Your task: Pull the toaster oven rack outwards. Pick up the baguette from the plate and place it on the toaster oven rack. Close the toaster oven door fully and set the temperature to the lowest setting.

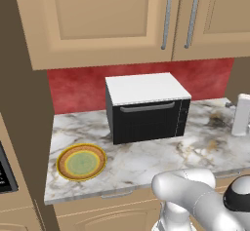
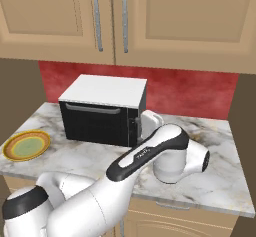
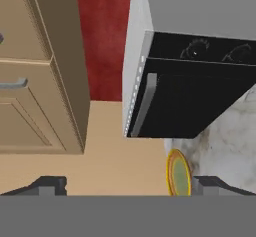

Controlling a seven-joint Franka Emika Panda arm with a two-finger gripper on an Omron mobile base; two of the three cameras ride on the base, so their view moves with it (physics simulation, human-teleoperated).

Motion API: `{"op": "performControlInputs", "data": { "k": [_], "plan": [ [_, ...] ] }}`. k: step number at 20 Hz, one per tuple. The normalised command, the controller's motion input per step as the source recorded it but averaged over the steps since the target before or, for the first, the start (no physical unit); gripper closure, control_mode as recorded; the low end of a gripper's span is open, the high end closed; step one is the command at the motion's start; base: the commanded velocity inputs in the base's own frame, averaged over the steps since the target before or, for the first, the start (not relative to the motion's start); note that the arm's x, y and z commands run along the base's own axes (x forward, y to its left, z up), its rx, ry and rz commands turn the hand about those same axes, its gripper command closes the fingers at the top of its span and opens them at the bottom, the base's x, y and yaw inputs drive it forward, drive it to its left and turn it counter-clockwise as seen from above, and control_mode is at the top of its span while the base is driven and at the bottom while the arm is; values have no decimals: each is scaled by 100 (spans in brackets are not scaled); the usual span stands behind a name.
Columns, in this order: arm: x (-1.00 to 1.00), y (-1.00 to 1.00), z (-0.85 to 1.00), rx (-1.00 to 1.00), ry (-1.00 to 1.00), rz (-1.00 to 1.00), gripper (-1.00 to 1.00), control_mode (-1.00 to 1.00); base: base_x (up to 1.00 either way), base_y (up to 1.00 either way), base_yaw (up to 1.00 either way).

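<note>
Bare counter [image 1: 146, 162] lies open before the oven [image 1: 146, 109]; a plate [image 1: 81, 162] sits front-left of it, cabinets [image 1: 107, 15] overhang it.

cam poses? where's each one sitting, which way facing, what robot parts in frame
Left base view: behind-left of arm, looking down at the toaster oven and plate; arm at lower right.
Right base view: behind-right, same counter; arm sweeps up from lower left.
Hand view: rolled sideways, facing the toaster oven door; open end effector tips at bottom.
All three show oven and plate.
</note>
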Motion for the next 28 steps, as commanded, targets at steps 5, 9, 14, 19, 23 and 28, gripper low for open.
{"op": "performControlInputs", "data": {
  "k": [5, 9, 14, 19, 23, 28],
  "plan": [
    [23, 23, 0, -10, 0, 0, -100, -100, 0, 0, 0],
    [21, 17, -3, -10, 0, 0, -100, -100, 0, 0, 0],
    [20, 16, -10, -9, 0, 0, -100, -100, 0, 0, 0],
    [14, 12, -13, -8, 0, 0, -100, -100, 0, 0, 0],
    [8, 6, -10, -5, 0, 0, -100, -100, 0, 0, 0],
    [4, 7, -8, -4, 0, 0, -100, -100, 0, 0, 0]
  ]
}}
